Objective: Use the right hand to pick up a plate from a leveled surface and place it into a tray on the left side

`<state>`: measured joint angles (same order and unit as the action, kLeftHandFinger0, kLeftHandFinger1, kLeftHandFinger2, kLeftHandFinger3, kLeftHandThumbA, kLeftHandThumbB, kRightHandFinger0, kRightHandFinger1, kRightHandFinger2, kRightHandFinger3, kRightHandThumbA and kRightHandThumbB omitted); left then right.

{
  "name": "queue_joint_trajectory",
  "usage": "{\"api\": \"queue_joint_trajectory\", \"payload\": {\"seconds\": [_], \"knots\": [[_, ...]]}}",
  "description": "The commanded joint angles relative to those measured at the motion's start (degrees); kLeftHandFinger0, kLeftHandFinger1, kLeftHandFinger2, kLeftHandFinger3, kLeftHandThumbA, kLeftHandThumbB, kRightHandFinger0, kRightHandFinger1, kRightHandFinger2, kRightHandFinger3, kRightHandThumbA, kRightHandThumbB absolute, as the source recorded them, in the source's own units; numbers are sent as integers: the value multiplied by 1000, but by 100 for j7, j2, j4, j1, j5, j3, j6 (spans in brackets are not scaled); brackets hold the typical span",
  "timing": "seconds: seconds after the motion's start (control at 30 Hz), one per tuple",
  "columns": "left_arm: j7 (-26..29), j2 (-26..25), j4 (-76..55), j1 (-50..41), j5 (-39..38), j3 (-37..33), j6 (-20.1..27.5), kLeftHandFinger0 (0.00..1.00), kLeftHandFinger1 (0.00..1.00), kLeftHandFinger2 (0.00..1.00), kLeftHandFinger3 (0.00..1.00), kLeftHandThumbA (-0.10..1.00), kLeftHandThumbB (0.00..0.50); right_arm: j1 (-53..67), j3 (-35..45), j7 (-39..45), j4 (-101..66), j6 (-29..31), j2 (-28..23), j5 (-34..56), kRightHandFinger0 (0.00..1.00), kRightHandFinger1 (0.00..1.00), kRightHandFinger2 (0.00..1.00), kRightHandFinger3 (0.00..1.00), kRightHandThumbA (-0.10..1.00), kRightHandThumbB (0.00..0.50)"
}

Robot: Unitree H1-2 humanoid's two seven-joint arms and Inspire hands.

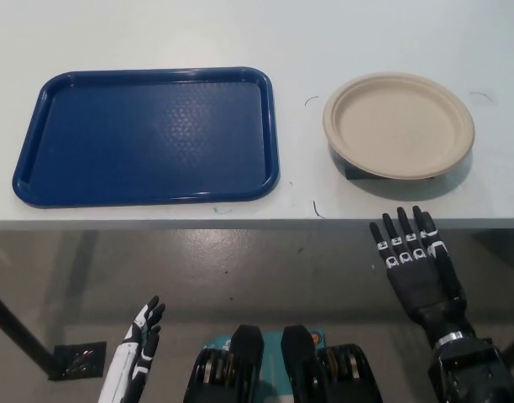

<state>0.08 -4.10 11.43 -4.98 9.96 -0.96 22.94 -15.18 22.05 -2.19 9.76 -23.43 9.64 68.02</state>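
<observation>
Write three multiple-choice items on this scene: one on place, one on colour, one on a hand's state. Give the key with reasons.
1. Where does the plate lie?
A. inside the tray
B. on the table, right of the tray
C. in the right hand

2. What colour is the tray?
A. blue
B. red
C. beige

3. What is the state of the right hand?
A. shut on the plate
B. shut on the tray
C. open, holding nothing

Key:
1 B, the plate sits on the white table, apart from the tray.
2 A, its whole surface is dark blue.
3 C, its fingers are spread below the table edge, short of the plate.

Matt paper plate [398, 124], textured plastic tray [148, 136]
</observation>
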Motion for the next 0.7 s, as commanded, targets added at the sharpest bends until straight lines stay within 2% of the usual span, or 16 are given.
{"api": "queue_joint_trajectory", "payload": {"seconds": [0.0,0.67], "knots": [[-25,-65,-181,35,-56,-56,180,1000,1000,1000,1000,1000,207,-364,93,169,16,135,86,91,1000,1000,1000,1000,1000,423],[42,-55,-213,4,39,-89,181,1000,1000,1000,1000,1000,205,-915,439,52,292,108,-56,108,1000,1000,1000,1000,1000,423]]}}
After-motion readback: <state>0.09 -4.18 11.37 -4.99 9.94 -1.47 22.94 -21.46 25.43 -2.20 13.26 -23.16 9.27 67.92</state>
